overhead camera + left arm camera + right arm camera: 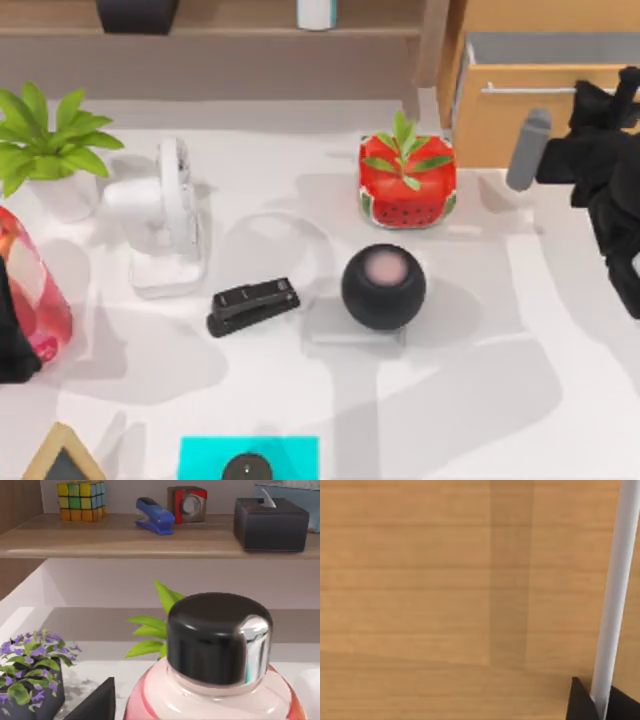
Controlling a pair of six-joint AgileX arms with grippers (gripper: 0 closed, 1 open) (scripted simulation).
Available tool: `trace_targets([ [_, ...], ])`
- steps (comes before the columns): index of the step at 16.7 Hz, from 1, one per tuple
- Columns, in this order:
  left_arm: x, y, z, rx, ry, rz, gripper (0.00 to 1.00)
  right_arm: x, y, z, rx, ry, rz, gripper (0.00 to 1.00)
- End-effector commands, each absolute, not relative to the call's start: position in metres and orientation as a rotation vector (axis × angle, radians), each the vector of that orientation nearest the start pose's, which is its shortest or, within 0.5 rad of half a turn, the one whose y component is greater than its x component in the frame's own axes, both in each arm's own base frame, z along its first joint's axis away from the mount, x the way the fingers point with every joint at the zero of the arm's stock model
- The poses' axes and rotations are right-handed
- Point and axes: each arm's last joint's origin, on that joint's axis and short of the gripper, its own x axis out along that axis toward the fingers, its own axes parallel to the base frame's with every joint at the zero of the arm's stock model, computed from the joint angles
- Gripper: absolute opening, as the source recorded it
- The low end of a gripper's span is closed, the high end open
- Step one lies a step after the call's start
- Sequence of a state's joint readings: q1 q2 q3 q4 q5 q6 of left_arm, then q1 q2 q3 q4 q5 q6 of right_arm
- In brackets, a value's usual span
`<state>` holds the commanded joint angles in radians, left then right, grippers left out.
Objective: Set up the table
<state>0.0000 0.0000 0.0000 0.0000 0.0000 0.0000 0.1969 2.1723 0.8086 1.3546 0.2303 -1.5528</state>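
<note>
At the table's (520, 330) left edge, your left gripper (15, 345) pinches a pink bottle (35, 290); your right gripper (594, 702) pinches the drawer handle (615, 595) of the cabinet (500, 110) far right.

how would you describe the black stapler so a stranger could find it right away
Start at the white table and find the black round speaker near its middle. The black stapler lies just to its left, in front of the white fan: low, long and flat, unlike its neighbours.

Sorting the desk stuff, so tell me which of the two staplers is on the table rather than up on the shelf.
The black stapler lies on the table, beside the dark round speaker. The blue stapler sits on the shelf.
</note>
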Motion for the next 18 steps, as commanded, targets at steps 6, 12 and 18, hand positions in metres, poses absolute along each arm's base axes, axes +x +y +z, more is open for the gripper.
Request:
trace_targets([
  [6, 0.106, -0.001, 0.16, 0.0, 0.0, 0.0, 1.0, 0.38, 0.071, 0.089, -1.565, 0.012, -0.003, 0.0],
  [12, 0.106, -0.001, 0.16, 0.0, 0.0, 0.0, 1.0, 0.419, 0.072, 0.088, -1.567, 0.014, 0.0, 0.0],
  [18, 0.106, -0.001, 0.16, 0.0, 0.0, 0.0, 1.0, 0.439, 0.071, 0.088, -1.565, 0.013, 0.001, 0.0],
])
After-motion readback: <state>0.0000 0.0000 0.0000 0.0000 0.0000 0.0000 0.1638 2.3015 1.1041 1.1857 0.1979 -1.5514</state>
